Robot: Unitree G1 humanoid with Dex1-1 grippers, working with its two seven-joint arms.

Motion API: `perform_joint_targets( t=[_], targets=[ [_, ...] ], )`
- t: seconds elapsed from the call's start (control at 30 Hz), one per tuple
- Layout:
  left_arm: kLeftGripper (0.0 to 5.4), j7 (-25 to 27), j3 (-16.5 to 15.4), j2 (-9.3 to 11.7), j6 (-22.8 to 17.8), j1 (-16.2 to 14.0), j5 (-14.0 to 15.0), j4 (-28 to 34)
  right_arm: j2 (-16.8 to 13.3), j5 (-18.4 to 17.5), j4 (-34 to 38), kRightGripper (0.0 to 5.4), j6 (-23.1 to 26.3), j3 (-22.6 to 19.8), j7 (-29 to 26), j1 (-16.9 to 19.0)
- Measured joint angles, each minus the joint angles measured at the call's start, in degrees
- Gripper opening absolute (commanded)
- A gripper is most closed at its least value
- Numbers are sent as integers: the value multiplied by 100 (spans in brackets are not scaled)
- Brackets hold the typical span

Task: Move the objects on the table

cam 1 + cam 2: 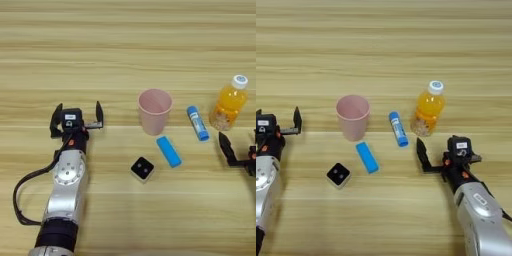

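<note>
Five small objects sit mid-table on the light-brown wooden table (pixel 125 45): an upright pink plastic cup (pixel 154 111), a flat light-blue rounded bar (pixel 169 151) just near of it, a tiny white cube with black top (pixel 142 169) nearer and left, a blue tube with white label (pixel 198 123) and an orange juice bottle (pixel 228 103) to the right. Left gripper (pixel 76 118) rests left of the cup, jaws spread, empty. Right gripper (pixel 446 152) lies near of the bottle, jaws spread, empty.

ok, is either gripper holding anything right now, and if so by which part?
Nothing is held. The left gripper is open over bare table, left of the pink cup. The right gripper is open too, just below the orange bottle, not touching it.
</note>
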State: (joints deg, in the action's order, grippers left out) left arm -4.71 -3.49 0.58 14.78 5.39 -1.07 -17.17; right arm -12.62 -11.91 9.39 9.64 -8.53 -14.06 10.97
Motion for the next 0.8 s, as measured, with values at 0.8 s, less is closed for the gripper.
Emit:
perform_joint_targets(
  t=[0.8],
  targets=[
    [540,340,182,55,19,-442,4,534,35,214,-1161,538,-1040,-802,780,-524]
  ],
)
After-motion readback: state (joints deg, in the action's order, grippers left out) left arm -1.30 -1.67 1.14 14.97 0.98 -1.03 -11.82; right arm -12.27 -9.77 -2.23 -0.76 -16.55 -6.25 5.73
